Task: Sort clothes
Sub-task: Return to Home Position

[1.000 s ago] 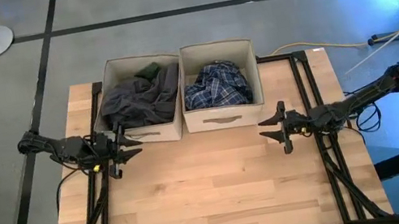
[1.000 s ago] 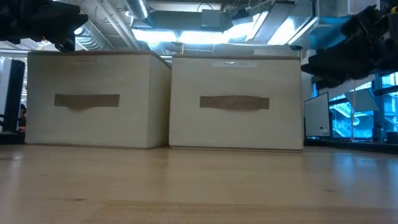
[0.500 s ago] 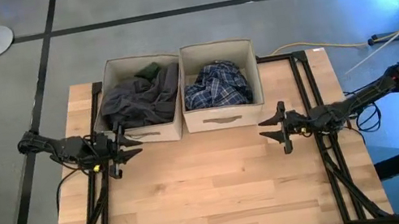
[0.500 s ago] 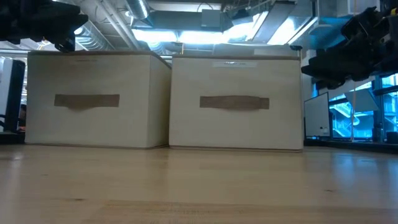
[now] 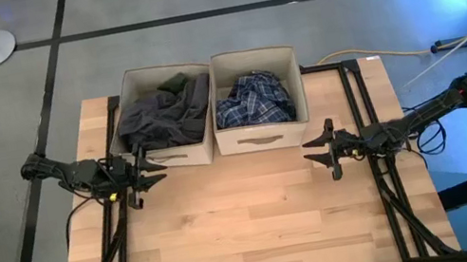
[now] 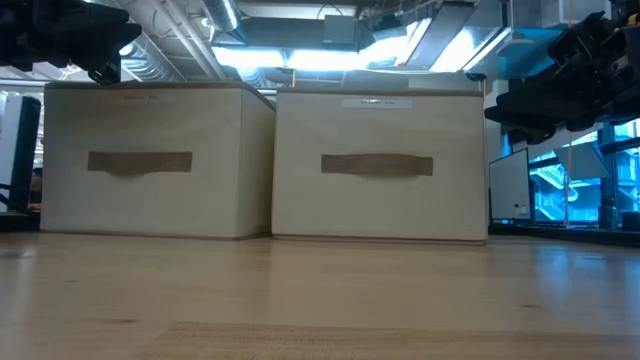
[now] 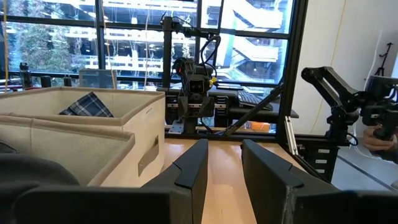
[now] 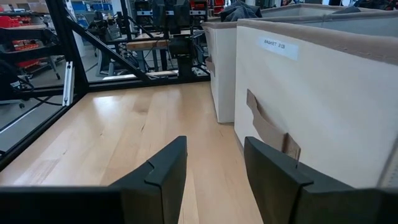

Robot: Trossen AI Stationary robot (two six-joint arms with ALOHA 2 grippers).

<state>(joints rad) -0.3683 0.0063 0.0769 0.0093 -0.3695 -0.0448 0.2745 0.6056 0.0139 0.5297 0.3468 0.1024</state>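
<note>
**While both arms hang idle over the table, the clothes sit in the two boxes**

As far as I can tell from the overhead shot, nothing is loose on the wooden table [image 5: 251,229]. The dark grey garment [image 5: 159,117] is piled up in the left box [image 5: 171,158] and takes up most of it. The dark green one [image 5: 173,85] pokes out at the far edge of that same box, tucked behind the grey. The blue-and-white plaid garment [image 5: 253,100] is bunched up in the right box [image 5: 259,139]. The two beige boxes stand side by side, touching, at the far half of the table, with their handle slots facing the arms.

The left gripper [image 5: 156,172] hovers just in front of the left box's near left corner, pointing across the table toward the other arm. Its wrist camera shows the two dark fingers [image 7: 193,165] partly apart, a clear strip of tabletop showing between them, and nothing in the jaws.

The right gripper [image 5: 312,152] mirrors it, sitting just off the right box's near right corner and pointing back at the left one. Same deal there: fingers [image 8: 165,168] partly spread, bare wood in the gap, holding nothing. That camera also catches a small white label [image 8: 278,46] on the box wall beside it.
</note>
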